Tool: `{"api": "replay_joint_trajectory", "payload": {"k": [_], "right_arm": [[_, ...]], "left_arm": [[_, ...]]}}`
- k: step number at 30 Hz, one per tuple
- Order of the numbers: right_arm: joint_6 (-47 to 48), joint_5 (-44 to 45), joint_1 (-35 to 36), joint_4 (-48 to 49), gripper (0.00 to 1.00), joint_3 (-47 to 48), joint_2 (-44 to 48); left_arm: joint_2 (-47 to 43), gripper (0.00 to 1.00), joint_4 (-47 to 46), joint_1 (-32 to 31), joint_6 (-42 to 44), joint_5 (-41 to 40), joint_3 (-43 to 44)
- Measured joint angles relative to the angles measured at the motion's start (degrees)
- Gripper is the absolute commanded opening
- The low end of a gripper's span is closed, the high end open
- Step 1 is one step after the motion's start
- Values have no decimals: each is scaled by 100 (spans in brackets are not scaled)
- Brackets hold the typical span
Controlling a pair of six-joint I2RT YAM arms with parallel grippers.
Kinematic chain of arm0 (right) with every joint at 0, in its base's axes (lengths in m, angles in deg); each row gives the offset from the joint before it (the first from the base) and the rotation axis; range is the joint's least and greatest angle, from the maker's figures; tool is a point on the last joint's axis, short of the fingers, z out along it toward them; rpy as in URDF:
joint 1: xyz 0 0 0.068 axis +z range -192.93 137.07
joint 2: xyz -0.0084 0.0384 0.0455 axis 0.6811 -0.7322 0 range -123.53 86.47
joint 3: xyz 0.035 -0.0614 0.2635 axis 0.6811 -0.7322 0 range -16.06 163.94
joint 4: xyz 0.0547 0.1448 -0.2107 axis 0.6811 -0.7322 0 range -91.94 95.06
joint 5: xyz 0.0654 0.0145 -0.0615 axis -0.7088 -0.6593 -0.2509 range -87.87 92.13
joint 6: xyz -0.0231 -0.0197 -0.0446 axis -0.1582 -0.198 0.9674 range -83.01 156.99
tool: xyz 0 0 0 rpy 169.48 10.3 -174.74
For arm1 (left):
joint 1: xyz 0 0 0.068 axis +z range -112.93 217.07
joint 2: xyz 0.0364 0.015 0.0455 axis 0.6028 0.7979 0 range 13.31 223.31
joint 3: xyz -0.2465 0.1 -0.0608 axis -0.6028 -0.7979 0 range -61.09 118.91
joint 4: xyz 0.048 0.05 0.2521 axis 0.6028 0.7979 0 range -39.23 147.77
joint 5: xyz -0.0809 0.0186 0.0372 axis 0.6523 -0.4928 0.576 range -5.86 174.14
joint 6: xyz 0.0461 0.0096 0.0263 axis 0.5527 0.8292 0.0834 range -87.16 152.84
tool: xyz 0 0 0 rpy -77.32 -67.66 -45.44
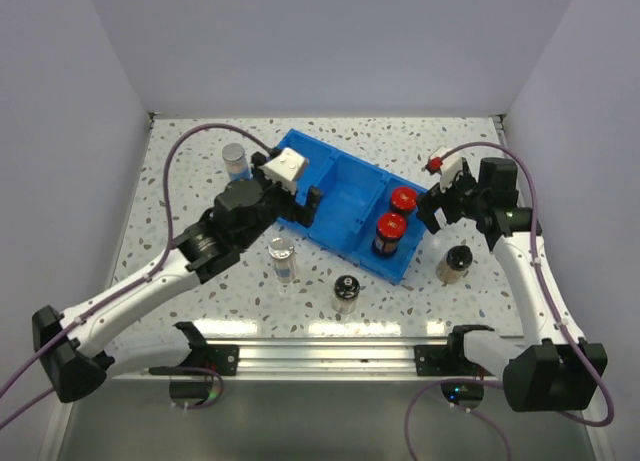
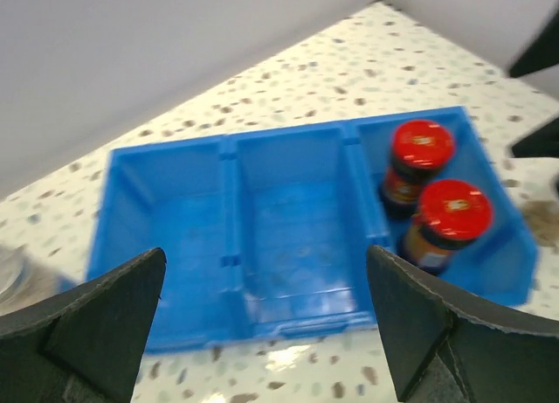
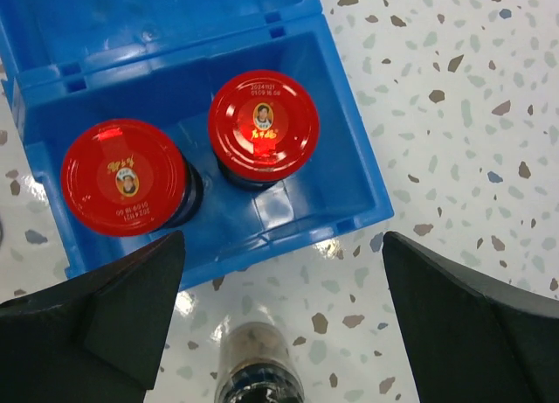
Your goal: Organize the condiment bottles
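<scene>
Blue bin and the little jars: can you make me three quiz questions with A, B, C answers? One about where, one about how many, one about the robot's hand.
1. Where in the blue bin do the two red-capped jars stand?
A. the middle compartment
B. an end compartment
C. one at each end

2. How many loose jars stand on the table?
A. two
B. four
C. six

3. The left gripper is:
A. shut on a jar
B. shut on nothing
C. open and empty

Answers:
1 B, both sit together in one end compartment.
2 B, four stand outside the bin.
3 C, its fingers are spread wide with nothing held between them.
</scene>
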Motion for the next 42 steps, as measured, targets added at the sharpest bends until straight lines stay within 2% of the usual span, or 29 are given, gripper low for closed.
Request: {"api": "replay_joint_trajectory", "payload": {"k": [3, 10, 13, 20, 33, 37, 40, 41, 42], "right_arm": [[304, 33, 0, -376, 99, 17, 181], [638, 437, 0, -1290, 99, 238, 221], [697, 754, 0, -1613, 99, 249, 181], [793, 1429, 0, -2234, 99, 304, -258], [807, 2028, 0, -2319, 98, -79, -826], [809, 2155, 0, -2243, 92, -310, -953], [826, 2225, 0, -2177, 79, -393, -1097], [835, 2236, 0, -2159, 74, -398, -1147], [839, 2258, 0, -2140, 59, -400, -1202]], "left_arm": [[-717, 100, 149, 354, 195, -448, -560], [-1864, 100, 227, 380, 752, -1591, -1821], [-2111, 100, 284, 380, 868, -1884, -2096], [-2422, 100, 258, 380, 990, -2190, -2159], [-2549, 100, 225, 380, 994, -2232, -2205], [-2549, 100, 225, 380, 994, -2232, -2216], [-2549, 100, 225, 380, 994, -2232, -2225], [-2549, 100, 225, 380, 994, -2232, -2227], [-2549, 100, 225, 380, 994, -2229, -2229]]}}
